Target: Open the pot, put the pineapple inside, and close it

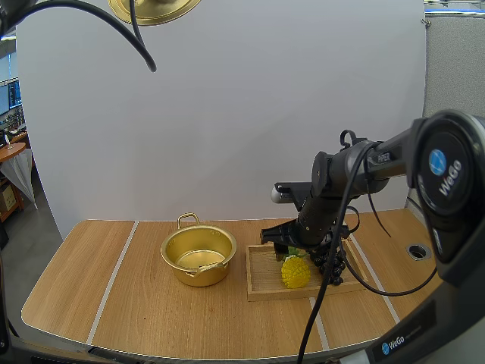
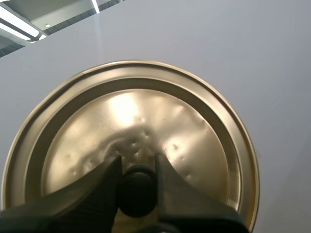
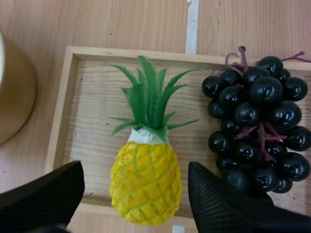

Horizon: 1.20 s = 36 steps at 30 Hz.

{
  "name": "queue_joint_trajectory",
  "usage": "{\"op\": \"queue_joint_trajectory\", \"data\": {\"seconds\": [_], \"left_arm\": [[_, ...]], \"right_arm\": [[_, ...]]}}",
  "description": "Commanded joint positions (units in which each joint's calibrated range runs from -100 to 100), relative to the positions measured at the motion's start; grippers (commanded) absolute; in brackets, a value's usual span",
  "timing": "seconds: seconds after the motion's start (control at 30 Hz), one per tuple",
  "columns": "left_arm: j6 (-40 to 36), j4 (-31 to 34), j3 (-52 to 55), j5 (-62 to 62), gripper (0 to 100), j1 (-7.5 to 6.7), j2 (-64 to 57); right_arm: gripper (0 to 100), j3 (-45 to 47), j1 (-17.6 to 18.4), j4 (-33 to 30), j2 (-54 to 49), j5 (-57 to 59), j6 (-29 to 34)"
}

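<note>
The gold pot (image 1: 198, 256) stands open on the table, left of the wooden tray (image 1: 261, 282). Its gold lid (image 1: 154, 9) hangs high above the table. In the left wrist view my left gripper (image 2: 137, 180) is shut on the lid's black knob (image 2: 138, 194), the lid (image 2: 131, 131) facing the camera. A yellow pineapple (image 3: 146, 180) with green leaves lies in the tray (image 3: 63, 116). My right gripper (image 3: 136, 194) is open just above it, one finger on each side of the fruit; in the high view it (image 1: 297, 254) hovers over the pineapple (image 1: 295, 272).
A bunch of dark grapes (image 3: 257, 126) lies in the tray right beside the pineapple, close to one right finger. The pot's wall (image 3: 14, 92) is near the tray's other end. A round hole (image 1: 417, 251) sits in the table at the far right.
</note>
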Motion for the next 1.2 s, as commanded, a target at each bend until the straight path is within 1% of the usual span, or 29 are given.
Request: {"op": "queue_joint_trajectory", "data": {"seconds": [0.0,0.5,0.7,0.73,0.77,0.8,0.83,0.87,0.93,1.03,1.17], "left_arm": [[-0.25,0.21,-0.27,-2.02,0,0.05,-0.29],[-0.25,0.21,-0.27,-2.02,0,0.05,-0.29],[-0.25,0.21,-0.27,-2.02,0,0.05,-0.29],[-0.25,0.21,-0.27,-2.02,0,0.05,-0.29],[-0.25,0.21,-0.27,-2.02,0,0.05,-0.29],[-0.25,0.21,-0.27,-2.02,0,0.05,-0.29],[-0.25,0.21,-0.27,-2.02,0,0.05,-0.29],[-0.25,0.21,-0.27,-2.02,0,0.05,-0.29],[-0.25,0.21,-0.27,-2.02,0,0.05,-0.29],[-0.25,0.21,-0.27,-2.02,0,0.05,-0.29],[-0.25,0.21,-0.27,-2.02,0,0.05,-0.29]], "right_arm": [[100,-0.28,0.01,-0.33,3.85,-2.27,0.19],[100,-0.28,0.01,-0.34,13.73,-7.96,0.49],[100,-0.28,0.01,-0.34,14.66,-8.12,0.49],[88,-0.28,0.01,-0.34,14.66,-8.12,0.49],[69,-0.28,0.01,-0.34,14.66,-8.12,0.49],[46,-0.28,0.01,-0.34,14.66,-7.96,0.49],[21,-0.28,0.01,-0.34,14.66,-7.76,0.49],[0,-0.28,0.01,-0.06,14.66,-7.76,0.49],[0,-0.28,0.01,-0.07,14.66,-7.52,0.49],[0,-1.14,0.13,0.04,13.49,-6.42,-1.09],[0,-3.35,1.61,0.04,9.38,-5.01,-2.42]]}}
